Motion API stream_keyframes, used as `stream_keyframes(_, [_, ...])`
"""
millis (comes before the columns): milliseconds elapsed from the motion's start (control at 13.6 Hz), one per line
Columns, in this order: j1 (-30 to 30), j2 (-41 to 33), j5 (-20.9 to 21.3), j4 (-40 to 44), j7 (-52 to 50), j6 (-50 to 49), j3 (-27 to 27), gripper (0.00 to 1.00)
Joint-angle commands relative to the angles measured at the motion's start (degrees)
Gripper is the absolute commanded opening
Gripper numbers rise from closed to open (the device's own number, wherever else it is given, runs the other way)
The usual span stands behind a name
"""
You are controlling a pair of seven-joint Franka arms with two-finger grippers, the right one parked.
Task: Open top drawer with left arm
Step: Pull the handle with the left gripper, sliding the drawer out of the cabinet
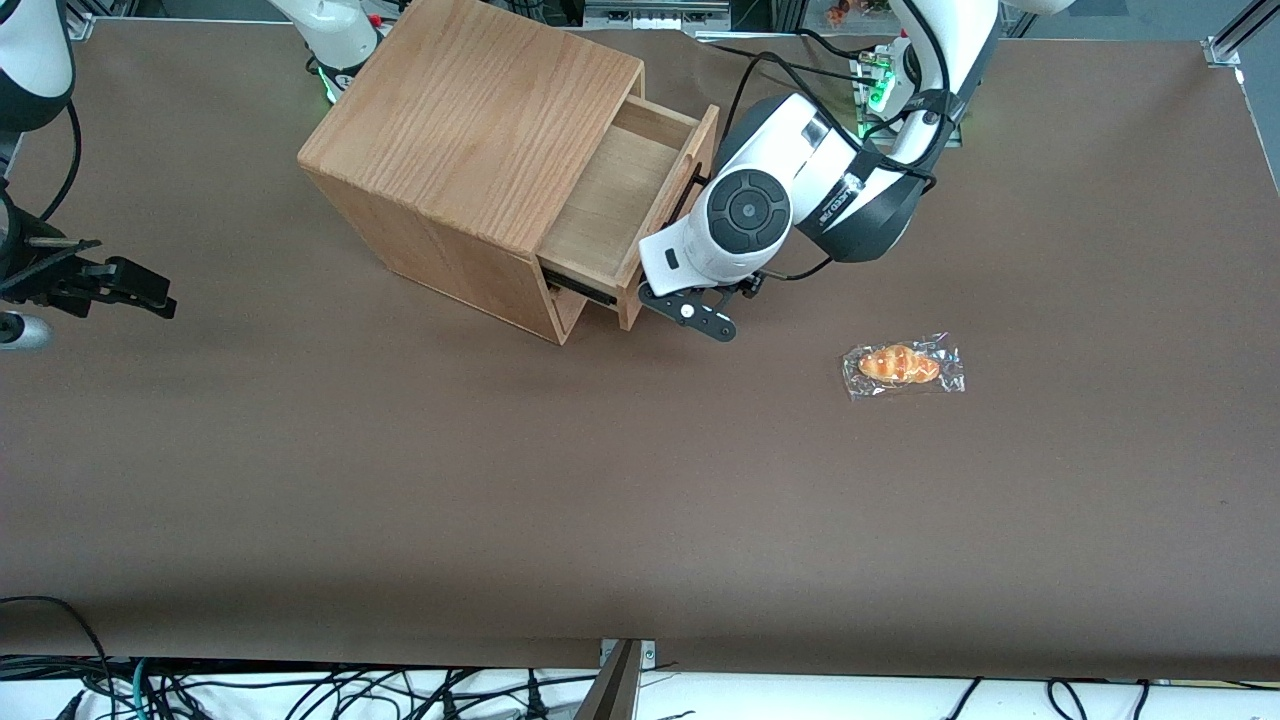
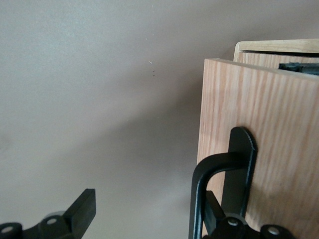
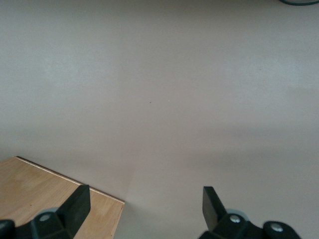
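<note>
A broad brown table [image 1: 640,500] fills the front view. On it, toward twelve o'clock from the table's middle, stands a light oak wooden cabinet [image 1: 470,130], turned at an angle.

The bulky white left arm [image 1: 800,170], with its round dark grey joint cap and a dark band bearing white lettering, reaches down in front of the cabinet, at about three o'clock from it.

The top drawer [image 1: 615,195], shallow, of light oak with plain wood inside, stands pulled well out of the cabinet, its bare floor showing. Its long thin black metal bar handle [image 2: 219,179] runs across the drawer front [image 2: 269,144].

The small black gripper [image 1: 695,310] hangs just in front of the drawer front, well above the table. In the left wrist view its fingers [image 2: 79,211] are spread wide: one stands out over the bare table, the other lies close against the handle, and whether they touch cannot be told.

A small orange-brown bread roll in a clear plastic wrapper [image 1: 903,366] lies on the table at about four o'clock from the gripper, well apart from it.
</note>
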Motion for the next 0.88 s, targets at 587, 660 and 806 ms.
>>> stream_keyframes(587, [1.9,-1.4,5.7,-2.1,3.9,-1.3,0.0,0.92])
stream_keyframes(660, [2.1,-1.4,5.6,-2.1,4.9,-1.5,0.0,0.92])
stream_keyframes(806, [2.4,-1.4,5.6,-2.1,5.3,-1.7,0.0,0.92])
